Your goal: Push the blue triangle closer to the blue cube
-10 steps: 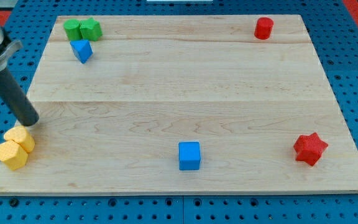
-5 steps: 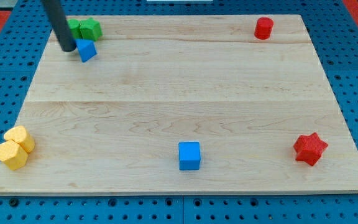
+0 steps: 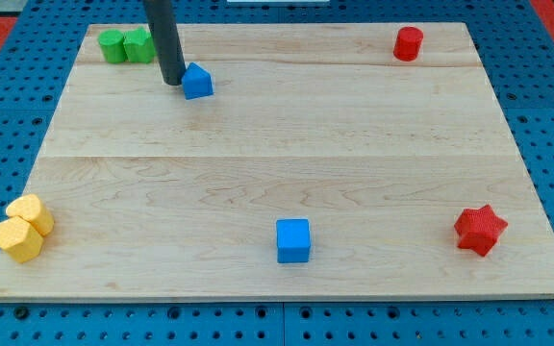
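The blue triangle (image 3: pixel 197 82) lies near the board's top left. My tip (image 3: pixel 173 81) stands right against its left side, with the dark rod rising to the view's top. The blue cube (image 3: pixel 293 240) sits near the board's bottom edge, a little right of the middle, far below and to the right of the triangle.
Two green blocks (image 3: pixel 128 45) sit side by side at the top left corner, left of the rod. A red cylinder (image 3: pixel 408 43) is at the top right. A red star (image 3: pixel 479 230) is at the bottom right. Two yellow blocks (image 3: pixel 22 228) are at the bottom left.
My tip swept from the board's left edge up to the blue triangle, then pushed it rightwards, away from the green blocks. The other blocks have not moved.
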Tool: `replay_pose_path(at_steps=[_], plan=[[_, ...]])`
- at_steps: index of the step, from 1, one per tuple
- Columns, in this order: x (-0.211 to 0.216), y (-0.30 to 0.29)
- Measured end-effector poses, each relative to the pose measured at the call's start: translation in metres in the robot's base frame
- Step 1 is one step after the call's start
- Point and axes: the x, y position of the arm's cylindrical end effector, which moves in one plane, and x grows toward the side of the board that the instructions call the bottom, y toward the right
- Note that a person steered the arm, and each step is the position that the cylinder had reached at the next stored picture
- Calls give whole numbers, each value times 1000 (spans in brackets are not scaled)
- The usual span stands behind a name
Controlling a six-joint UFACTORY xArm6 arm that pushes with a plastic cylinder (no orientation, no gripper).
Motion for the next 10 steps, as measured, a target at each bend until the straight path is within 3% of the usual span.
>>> replay_pose_path(at_steps=[3, 6, 8, 10], plan=[[-5, 43], [37, 94], [9, 106], [45, 119]])
